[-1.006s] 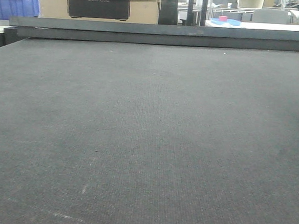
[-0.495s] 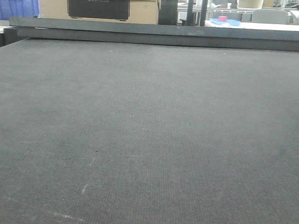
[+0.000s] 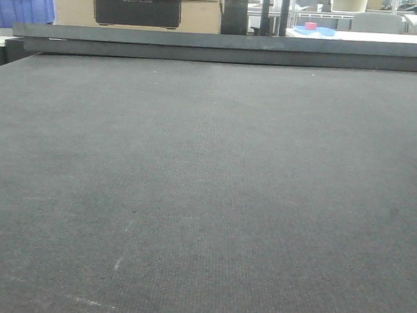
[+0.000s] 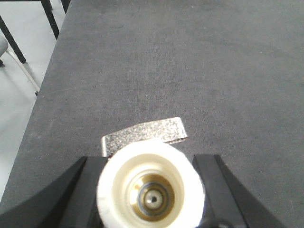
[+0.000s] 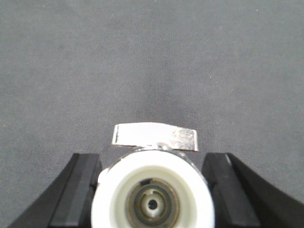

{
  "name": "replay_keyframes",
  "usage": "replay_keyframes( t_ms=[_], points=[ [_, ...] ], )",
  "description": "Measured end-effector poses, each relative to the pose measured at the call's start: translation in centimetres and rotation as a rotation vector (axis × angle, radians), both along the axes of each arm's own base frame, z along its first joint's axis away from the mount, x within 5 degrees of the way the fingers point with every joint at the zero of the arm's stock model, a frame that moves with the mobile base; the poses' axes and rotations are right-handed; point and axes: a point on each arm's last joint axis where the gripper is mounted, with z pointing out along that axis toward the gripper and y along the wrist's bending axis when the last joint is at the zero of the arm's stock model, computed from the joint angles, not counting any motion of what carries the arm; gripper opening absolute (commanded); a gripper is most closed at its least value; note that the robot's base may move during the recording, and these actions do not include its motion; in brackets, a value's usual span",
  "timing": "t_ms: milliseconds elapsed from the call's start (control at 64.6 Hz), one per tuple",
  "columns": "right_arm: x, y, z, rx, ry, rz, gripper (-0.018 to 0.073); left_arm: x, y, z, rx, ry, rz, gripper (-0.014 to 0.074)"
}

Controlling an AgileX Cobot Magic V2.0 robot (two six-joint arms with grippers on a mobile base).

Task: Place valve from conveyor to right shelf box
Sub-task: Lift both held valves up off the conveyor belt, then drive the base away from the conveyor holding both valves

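The conveyor (image 3: 206, 185) is a wide dark grey woven belt with a dark rail (image 3: 230, 47) along its far edge; no valve or gripper shows in the front view. In the left wrist view my left gripper (image 4: 151, 161) is shut on a valve (image 4: 118, 171) with a cream end cap, brass bore and silver handle (image 4: 145, 134), black fingers (image 4: 88, 190) against both its sides, over the belt (image 4: 190, 61). In the right wrist view my right gripper (image 5: 152, 156) is shut on a second valve (image 5: 109, 190) with a white cap and silver handle (image 5: 154, 136), over the belt (image 5: 152, 57).
Beyond the rail stand a cardboard box (image 3: 133, 1), a blue bin (image 3: 22, 4) and a blue tray with a pink item (image 3: 314, 28). In the left wrist view the belt's left edge drops to pale floor (image 4: 19, 95) with dark table legs (image 4: 12, 40).
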Motion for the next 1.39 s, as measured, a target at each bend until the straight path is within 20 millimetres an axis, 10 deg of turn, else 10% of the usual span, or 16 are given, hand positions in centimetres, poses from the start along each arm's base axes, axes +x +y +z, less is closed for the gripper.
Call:
replay_keyframes(
  t_ms=[1392],
  points=[
    [0.03,0.03,0.04,0.004,-0.005,0.001,-0.0168,0.03,-0.06,0.06,-0.006,-0.007,-0.004,-0.0111]
  ],
)
